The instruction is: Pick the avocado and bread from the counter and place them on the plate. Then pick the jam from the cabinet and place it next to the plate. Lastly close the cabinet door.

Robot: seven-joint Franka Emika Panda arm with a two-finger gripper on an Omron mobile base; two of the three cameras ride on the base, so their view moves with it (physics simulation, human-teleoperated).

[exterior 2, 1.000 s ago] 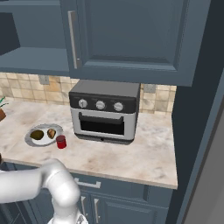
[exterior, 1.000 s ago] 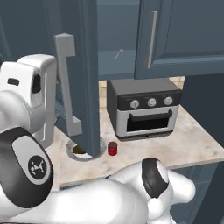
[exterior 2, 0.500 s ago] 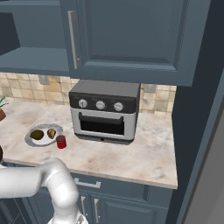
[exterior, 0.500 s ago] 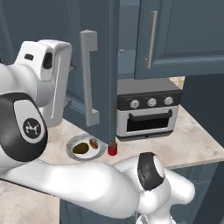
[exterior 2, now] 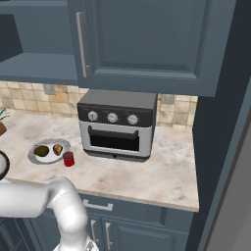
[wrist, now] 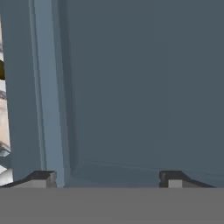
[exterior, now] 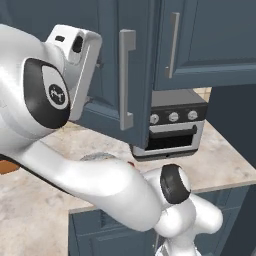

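Observation:
In the right base view the grey plate [exterior 2: 33, 157] lies on the counter left of the oven, with the green avocado [exterior 2: 41, 150] and the brown bread [exterior 2: 58, 149] on it. The red jam [exterior 2: 68, 159] stands on the counter touching the plate's right rim. The blue cabinet door [exterior: 107, 75], with its long grey handle [exterior: 127, 75], hangs partly open, and my white hand [exterior: 75, 55] is right against its outer face. In the hand view my gripper [wrist: 107, 178] is open, with its fingertips [wrist: 43, 176] close to the flat door panel [wrist: 140, 87] and nothing between them.
A black and silver toaster oven [exterior 2: 117, 125] stands on the counter [exterior 2: 162, 171] under the closed upper cabinet [exterior 2: 147, 44]. The open cabinet shelf [exterior 2: 34, 63] is at the upper left. My own arm [exterior: 100, 190] fills the lower left base view.
The cabinet door has swung to the right in the left base view, towards the cabinet front, and my hand has moved with it. Plate, food and jam have stayed put.

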